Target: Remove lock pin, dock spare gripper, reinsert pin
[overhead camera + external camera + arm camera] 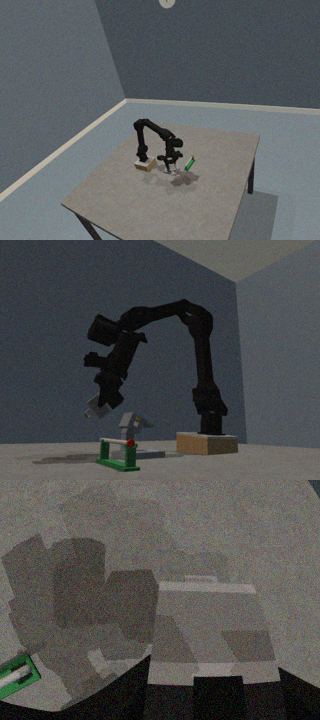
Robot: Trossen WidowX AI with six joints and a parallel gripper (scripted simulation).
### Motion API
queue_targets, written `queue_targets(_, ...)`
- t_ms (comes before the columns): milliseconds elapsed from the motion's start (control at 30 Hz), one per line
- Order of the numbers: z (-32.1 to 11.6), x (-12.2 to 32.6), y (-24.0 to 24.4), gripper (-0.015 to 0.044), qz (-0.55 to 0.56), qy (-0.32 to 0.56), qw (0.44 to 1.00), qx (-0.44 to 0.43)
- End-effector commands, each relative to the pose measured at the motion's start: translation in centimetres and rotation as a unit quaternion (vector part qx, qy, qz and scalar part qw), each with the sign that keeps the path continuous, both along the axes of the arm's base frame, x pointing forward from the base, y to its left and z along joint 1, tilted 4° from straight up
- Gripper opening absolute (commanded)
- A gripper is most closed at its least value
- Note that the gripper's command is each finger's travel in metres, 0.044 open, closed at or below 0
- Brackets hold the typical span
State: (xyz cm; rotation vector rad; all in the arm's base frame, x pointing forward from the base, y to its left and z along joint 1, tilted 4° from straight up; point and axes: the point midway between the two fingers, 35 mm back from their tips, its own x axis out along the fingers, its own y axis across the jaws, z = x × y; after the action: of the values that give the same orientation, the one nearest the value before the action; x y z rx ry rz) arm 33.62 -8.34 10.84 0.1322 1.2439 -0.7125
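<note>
My gripper [171, 165] [109, 406] [203, 664] is shut on the grey, boxy spare gripper [101, 411] [212, 612] and holds it in the air, tilted, above the table. A small light stub sticks out at the far end of the spare gripper. The grey mount [126, 436] stands below and beside it, with a slanted head and a yellow mark; its socket opening is not clear. The lock pin [113, 440] [16, 674] has a white shaft and a red head and lies across the green rack [189, 164] [130, 457] [33, 674], out of the mount.
The arm's base stands on a wooden block [149, 166] [192, 442] behind the mount. The green rack stands close beside the mount on the table [144, 206]. The arm's shadow falls on the table near the rack and the mount.
</note>
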Motion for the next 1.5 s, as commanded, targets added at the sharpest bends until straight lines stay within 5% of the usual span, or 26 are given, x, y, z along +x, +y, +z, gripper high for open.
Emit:
queue_targets(0, 0.9, -0.4, 0.4, 0.0000, 0.026, 0.012, 0.999, 0.015)
queue_targets(1467, 5.8, -8.3, 6.6, 0.0000, 0.271, 0.156, 0.924, 0.220)
